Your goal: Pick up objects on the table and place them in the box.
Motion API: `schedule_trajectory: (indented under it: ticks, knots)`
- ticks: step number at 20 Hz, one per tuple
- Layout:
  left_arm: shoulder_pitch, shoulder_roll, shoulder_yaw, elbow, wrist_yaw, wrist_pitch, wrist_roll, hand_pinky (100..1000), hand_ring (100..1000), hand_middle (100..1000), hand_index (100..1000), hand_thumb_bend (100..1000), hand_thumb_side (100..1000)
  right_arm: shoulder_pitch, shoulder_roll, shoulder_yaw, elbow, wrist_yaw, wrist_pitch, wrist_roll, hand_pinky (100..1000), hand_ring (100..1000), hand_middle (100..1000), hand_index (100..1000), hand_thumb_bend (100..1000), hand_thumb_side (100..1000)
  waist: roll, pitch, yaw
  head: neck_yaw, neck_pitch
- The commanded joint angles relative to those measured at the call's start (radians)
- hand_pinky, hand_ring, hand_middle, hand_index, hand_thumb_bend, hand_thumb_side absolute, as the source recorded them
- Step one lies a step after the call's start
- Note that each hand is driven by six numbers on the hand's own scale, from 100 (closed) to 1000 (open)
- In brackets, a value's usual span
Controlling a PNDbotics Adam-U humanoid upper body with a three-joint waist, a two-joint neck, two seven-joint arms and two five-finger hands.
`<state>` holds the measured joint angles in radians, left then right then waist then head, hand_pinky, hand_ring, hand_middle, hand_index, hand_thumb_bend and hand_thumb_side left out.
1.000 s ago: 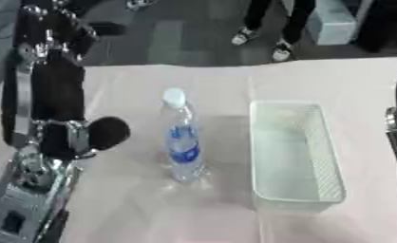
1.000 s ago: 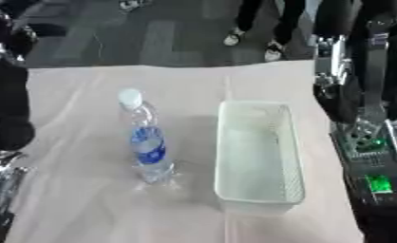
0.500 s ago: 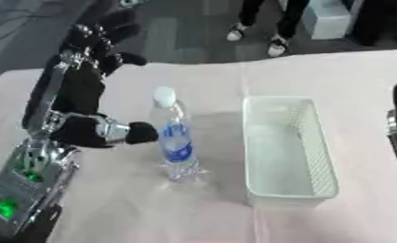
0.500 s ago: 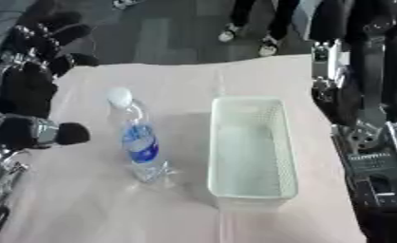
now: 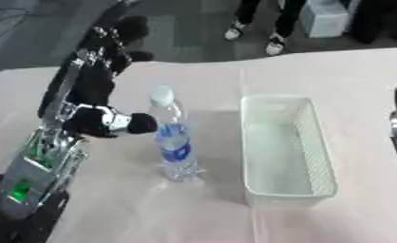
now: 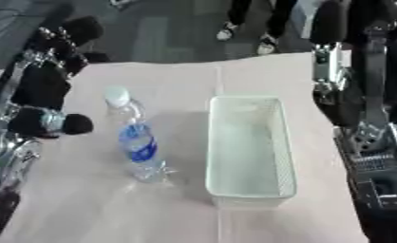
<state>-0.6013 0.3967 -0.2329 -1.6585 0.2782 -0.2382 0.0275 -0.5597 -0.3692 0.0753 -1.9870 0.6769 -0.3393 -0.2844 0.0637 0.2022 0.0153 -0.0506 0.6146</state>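
Note:
A clear water bottle [image 5: 174, 140] with a blue label and white cap stands upright on the cloth-covered table. To its right lies a long white mesh box [image 5: 318, 156], nothing inside. My left hand [image 5: 110, 40] is raised over the table's far left, beyond the bottle and apart from it, open and holding nothing. The black thumb of that hand sits close to the bottle's left side. My right arm stands upright beside the table's right edge, its hand [image 6: 330, 23] a dark shape near the top.
The pale tablecloth [image 5: 135, 204] is bare in front of the bottle and box. People's feet [image 5: 253, 38] stand on the dark floor past the far edge. My right forearm stands clear of the box's right side.
My left arm has swung right toward the bottle, bringing the thumb near the bottle. The bottle and box have stayed put.

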Motion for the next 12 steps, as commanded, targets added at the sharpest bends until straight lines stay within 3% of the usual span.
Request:
schedule_trajectory:
  ticks: [1,12]
  knots:
    - [-0.028,0.005,0.002,0.042,0.026,-0.026,-0.012,735,924,820,1000,1000,341,-0.006,-0.008,-0.001,-0.013,-0.006,-0.001,0.006,530,738,854,834,100,1000,-0.003,-0.011,-0.002,0.013,-0.001]
    - [-0.012,-0.077,0.007,0.142,0.132,-0.092,-0.009,701,907,757,1000,1000,343,-0.009,-0.004,-0.004,-0.013,-0.008,-0.001,0.007,525,734,852,830,100,1000,-0.004,0.000,-0.005,0.016,-0.002]
